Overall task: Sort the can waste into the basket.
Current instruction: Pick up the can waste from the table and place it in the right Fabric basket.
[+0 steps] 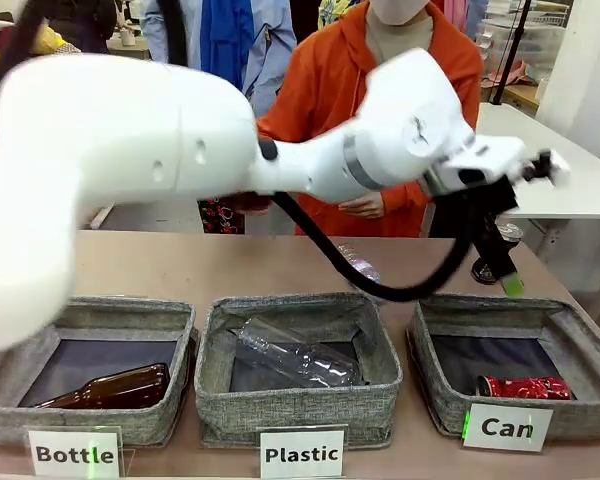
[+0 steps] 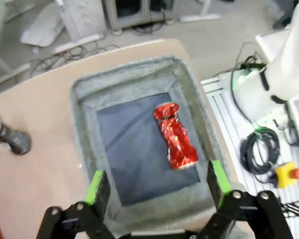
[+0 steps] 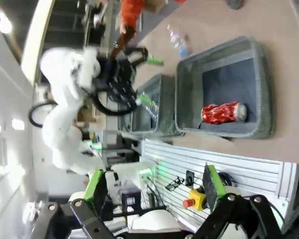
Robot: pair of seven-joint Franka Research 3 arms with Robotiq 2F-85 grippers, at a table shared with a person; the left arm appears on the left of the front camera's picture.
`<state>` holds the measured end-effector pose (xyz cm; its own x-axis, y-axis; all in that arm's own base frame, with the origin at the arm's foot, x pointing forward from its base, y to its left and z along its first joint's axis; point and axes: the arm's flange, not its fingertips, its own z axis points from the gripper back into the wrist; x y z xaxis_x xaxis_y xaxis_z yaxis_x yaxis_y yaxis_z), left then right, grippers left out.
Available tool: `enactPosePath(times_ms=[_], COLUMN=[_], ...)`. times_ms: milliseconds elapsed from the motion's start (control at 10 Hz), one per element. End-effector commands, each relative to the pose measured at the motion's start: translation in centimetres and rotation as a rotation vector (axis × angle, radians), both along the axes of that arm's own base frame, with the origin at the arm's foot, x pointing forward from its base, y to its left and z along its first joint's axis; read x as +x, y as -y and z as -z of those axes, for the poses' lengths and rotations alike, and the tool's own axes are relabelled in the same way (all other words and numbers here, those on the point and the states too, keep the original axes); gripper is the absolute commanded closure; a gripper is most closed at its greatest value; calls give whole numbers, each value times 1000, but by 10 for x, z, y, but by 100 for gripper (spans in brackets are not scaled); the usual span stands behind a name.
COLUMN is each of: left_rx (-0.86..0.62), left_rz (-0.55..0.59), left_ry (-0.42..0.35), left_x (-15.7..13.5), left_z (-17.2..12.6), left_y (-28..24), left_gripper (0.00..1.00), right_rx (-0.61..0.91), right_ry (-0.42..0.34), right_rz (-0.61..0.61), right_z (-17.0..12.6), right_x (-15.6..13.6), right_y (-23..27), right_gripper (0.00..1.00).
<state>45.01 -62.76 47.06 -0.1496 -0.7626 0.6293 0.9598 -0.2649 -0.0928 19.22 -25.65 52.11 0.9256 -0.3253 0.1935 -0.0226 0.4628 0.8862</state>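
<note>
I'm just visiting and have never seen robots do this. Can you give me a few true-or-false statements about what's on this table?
1. The crushed red can lies in the Can basket. True.
2. The left gripper is clamped on the red can. False: its jaws are open above the Can basket and hold nothing.
3. The Bottle basket holds a brown glass bottle. True.
4. The black can is in the Can basket too. False: it is on the table, outside the basket.
5. The Plastic basket has nothing in it. False: a clear plastic bottle lies inside.
</note>
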Motion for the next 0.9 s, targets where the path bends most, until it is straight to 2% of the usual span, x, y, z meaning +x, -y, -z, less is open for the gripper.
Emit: enactPosePath(times_ms=[0, 200, 400, 600, 800], left_rx=[3, 99, 134, 68, 26], left_rz=[-93, -170, -246, -265, -255], left_ry=[-35, -48, -64, -31, -21], left_x=[-13, -21, -41, -51, -46], left_z=[-13, -9, -8, -12, -13], left_y=[-79, -155, -225, -243, -240], left_gripper=[0, 0, 0, 0, 0], right_rx=[-11, 5, 13, 7, 10], right_ry=[43, 57, 37, 16, 3], right_rz=[-139, -256, -327, -327, -292], right_z=[-3, -2, 8, 10, 11], right_x=[26, 41, 51, 54, 54], right_y=[-46, -89, -123, -124, -113], right_gripper=[0, 0, 0, 0, 0])
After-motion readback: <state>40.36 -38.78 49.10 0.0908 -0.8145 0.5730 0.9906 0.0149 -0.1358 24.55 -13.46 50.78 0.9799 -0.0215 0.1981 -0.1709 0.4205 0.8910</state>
